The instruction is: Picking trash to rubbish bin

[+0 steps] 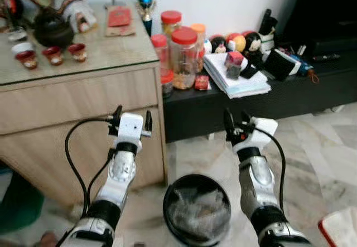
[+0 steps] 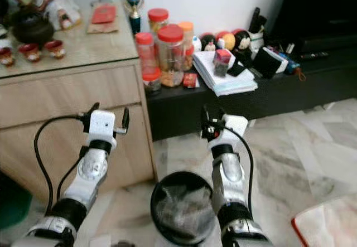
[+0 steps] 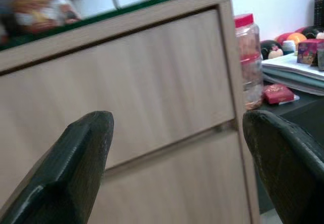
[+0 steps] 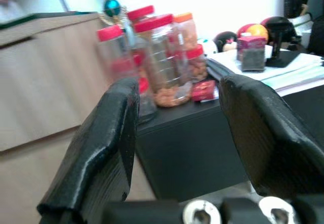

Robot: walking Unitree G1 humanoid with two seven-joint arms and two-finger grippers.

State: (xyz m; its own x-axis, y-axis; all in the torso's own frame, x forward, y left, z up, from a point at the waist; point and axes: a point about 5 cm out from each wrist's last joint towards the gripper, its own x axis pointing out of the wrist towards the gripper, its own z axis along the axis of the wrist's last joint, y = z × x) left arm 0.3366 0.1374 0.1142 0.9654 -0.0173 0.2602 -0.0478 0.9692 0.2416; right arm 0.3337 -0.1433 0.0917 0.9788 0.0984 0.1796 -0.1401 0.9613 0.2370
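- Pale marbled floor tiles [image 1: 312, 146] spread across the near and right part of the scene, with a white wall at the far side.
- On the left stands a light wooden drawer cabinet with a glass-covered top [image 1: 78, 99]; on that top sit a dark round teapot [image 1: 53, 29], small red-and-white cups [image 1: 54, 54] and a red packet [image 1: 119, 17].
- To the right of the cabinet runs a low black TV bench [image 1: 268, 99], carrying clear plastic jars with red lids [image 1: 184, 57], a stack of white papers [image 1: 234, 77], a small red box [image 1: 201, 82] and round painted doll figures [image 1: 240, 42].
- A round black rubbish bin [image 1: 196, 208] stands on the floor in the near centre, between the two arms; crumpled greyish trash [image 1: 198, 211] lies inside it.
- The left gripper [image 1: 131, 120] is raised in front of the cabinet's drawer fronts, left of the bin; its fingers [image 3: 76, 168] are spread apart with nothing between them.
- The right gripper [image 1: 236, 121] is raised in front of the black bench, just right of and beyond the bin; its fingers [image 4: 101, 153] are likewise spread and hold nothing.
- At the near right corner lies a white object with a red edge [image 1: 340, 230], partly cut off.
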